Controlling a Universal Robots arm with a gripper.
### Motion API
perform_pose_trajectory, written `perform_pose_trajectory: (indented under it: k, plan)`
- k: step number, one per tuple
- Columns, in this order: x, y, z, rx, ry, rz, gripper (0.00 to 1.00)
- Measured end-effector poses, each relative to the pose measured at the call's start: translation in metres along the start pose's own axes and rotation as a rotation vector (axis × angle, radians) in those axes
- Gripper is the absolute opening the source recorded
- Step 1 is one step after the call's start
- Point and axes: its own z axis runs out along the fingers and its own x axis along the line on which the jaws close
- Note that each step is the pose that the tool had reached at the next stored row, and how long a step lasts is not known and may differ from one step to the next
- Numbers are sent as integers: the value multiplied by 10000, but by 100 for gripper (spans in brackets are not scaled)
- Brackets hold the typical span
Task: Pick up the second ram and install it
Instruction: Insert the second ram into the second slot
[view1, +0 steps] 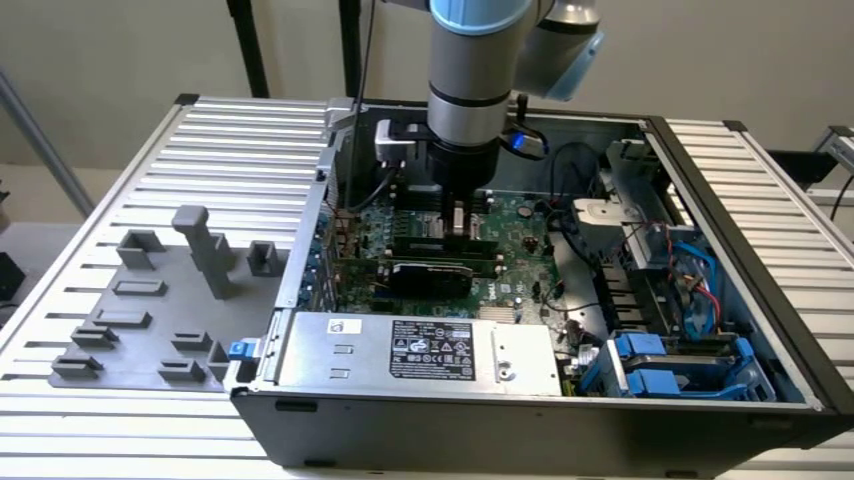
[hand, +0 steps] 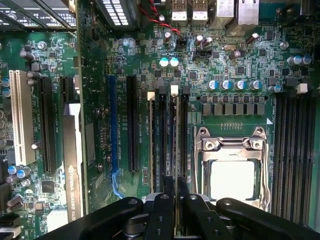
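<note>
We note the gripper (hand: 173, 192) lowered inside the open computer case (view1: 747, 250), over the green motherboard (hand: 235, 65). Its fingers (hand: 161, 212) are clenched on the second ram (hand: 173, 145), which stands edge-on in a memory slot beside the processor socket (hand: 232, 170).

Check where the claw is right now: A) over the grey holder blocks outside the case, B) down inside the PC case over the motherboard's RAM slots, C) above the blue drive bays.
B: the claw sits low over the motherboard, lined up with the RAM slots beside the CPU socket.
</note>
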Motion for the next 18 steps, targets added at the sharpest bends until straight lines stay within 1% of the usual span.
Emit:
perform_pose_trajectory:
  k: [7, 11, 18]
  plan:
    - [-1, -26, 11, -81, 3, 2, 13]
    - [0, -28, 21, -92, 4, 3, 13]
    - [7, -28, 35, -93, 3, -33, 13]
